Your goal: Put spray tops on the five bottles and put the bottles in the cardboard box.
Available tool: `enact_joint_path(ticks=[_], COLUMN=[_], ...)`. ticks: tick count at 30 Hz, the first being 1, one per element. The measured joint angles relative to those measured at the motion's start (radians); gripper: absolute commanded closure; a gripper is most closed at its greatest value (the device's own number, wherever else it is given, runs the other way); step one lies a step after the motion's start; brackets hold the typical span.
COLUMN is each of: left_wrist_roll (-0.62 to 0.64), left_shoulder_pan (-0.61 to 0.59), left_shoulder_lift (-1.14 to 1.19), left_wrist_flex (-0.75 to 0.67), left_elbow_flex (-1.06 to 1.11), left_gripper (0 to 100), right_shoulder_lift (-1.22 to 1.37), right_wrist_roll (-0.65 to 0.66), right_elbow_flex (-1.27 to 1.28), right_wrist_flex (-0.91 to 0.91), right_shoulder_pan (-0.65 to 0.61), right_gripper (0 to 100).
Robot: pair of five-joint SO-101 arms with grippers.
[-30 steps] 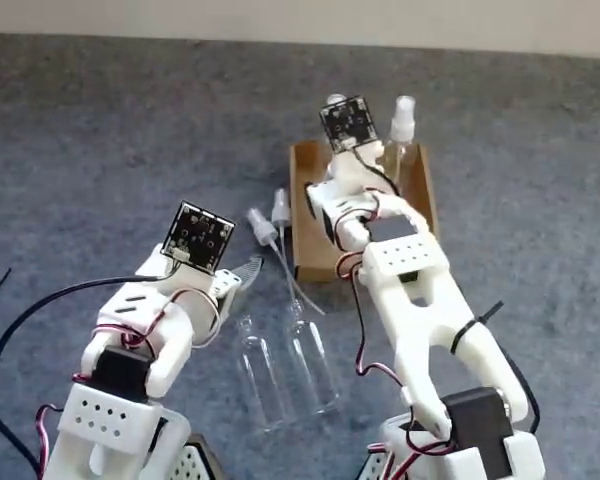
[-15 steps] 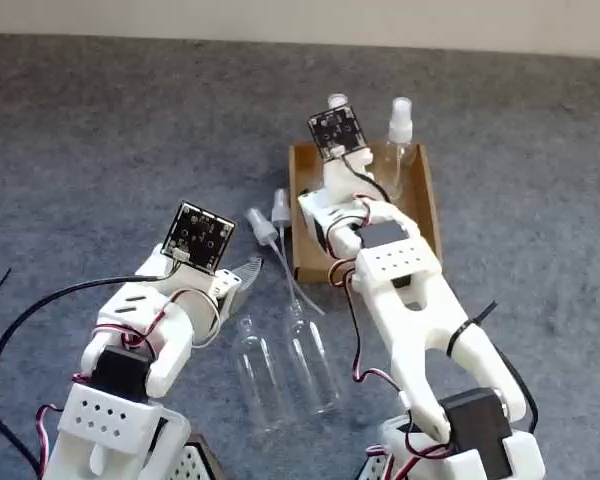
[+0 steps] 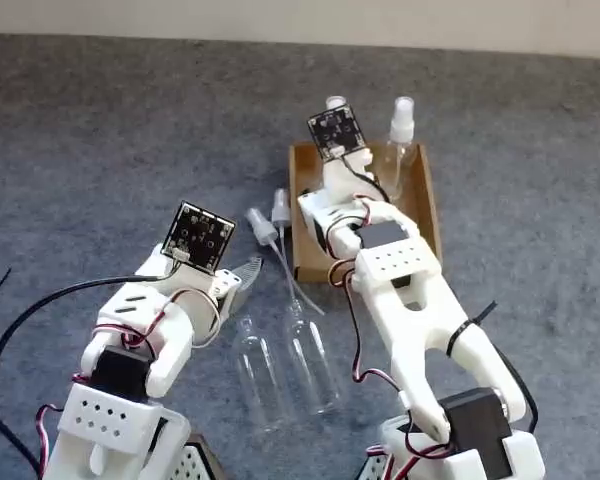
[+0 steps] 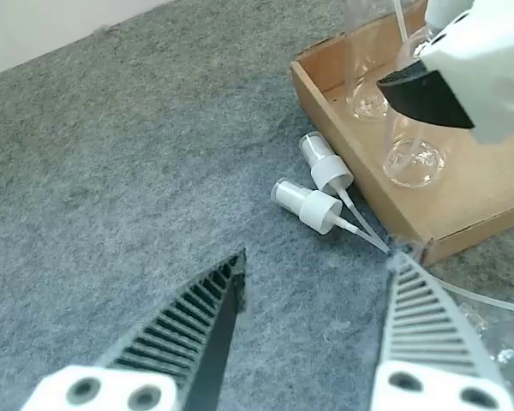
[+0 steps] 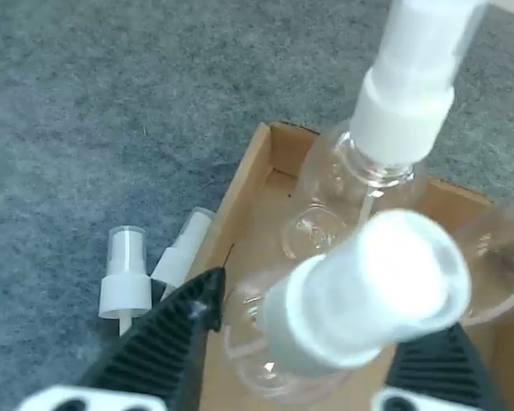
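Bottle with a spray top [image 5: 368, 291] stands upright in the cardboard box [image 3: 310, 265]. My right gripper [image 5: 313, 325] is opening around it, one jaw on each side. Second capped bottle [image 5: 394, 128] stands just beyond it in the box, also upright. Third bottle [image 5: 507, 248] is beside them in the box and partly cut off, so I cannot tell if it has a top.

Two loose spray tops [image 4: 308, 204] lie on the grey table [image 3: 100, 150] just outside the box's left wall. They are side by side, heads away from me, thin tubes trailing back toward my arms. Two bare bottles [image 3: 310, 365] lie flat on the table between my two arms, side by side, open necks toward the loose tops. One tube ends close to a neck.

My left gripper [image 4: 319, 259] hangs over the table near the loose tops and just beside the bare bottles' necks. Its jaws are wide apart and hold nothing. The box corner sits just past its far jaw.
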Motion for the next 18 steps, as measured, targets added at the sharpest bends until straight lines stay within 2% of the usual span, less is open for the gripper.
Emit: enact_joint_path(ticks=[10, 14, 18], left_wrist_roll=[0.0, 0.0, 0.0], left_shoulder_pan=[0.0, 0.0, 0.0], left_shoulder_lift=[0.0, 0.0, 0.0], left_wrist_flex=[0.0, 0.0, 0.0], left_elbow_flex=[0.0, 0.0, 0.0], left_gripper=[76, 76, 77], right_shoulder_lift=[-0.044, -0.195, -0.328], right_wrist_roll=[0.0, 0.0, 0.0], right_elbow_flex=[0.0, 0.0, -0.034], right_wrist_flex=[0.006, 0.15, 0.4], right_shoulder_pan=[0.0, 0.0, -0.002], right_gripper=[71.9, 71.9, 71.9])
